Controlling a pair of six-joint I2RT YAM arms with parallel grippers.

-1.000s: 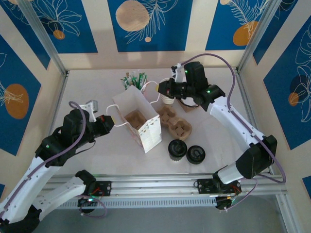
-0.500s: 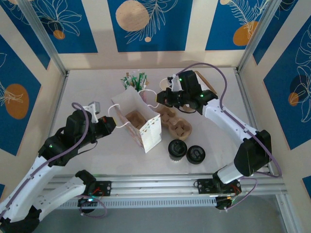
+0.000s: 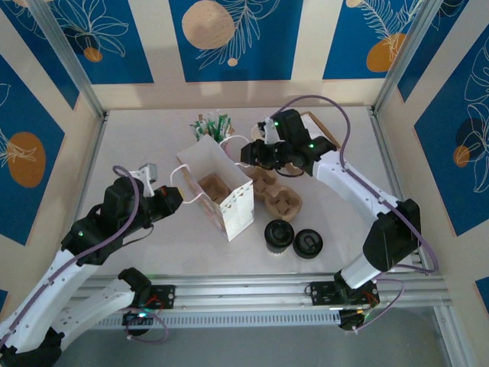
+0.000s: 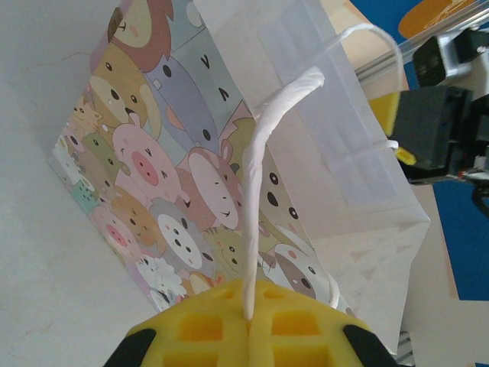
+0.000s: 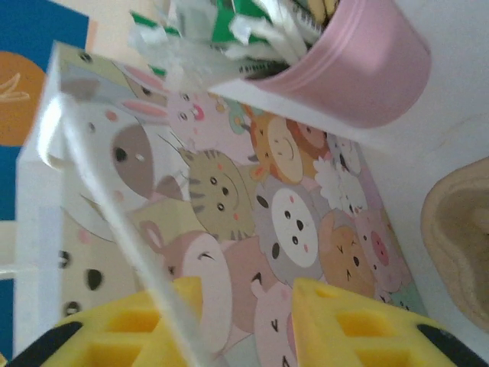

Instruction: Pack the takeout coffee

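- The right gripper [image 5: 248,297] sits at the bottom edge, its two yellow fingers [image 5: 348,325] apart with a gap between them.
- A white handle [image 5: 122,225] slants down from upper left into that gap, close against the left finger.
- Behind it is the paper bag [image 5: 290,206], printed with cartoon animals.
- Above the bag is a pink cup [image 5: 367,69] stuffed with green and white packets [image 5: 229,23].
- A beige pulp carrier [image 5: 458,229] shows at the right edge.
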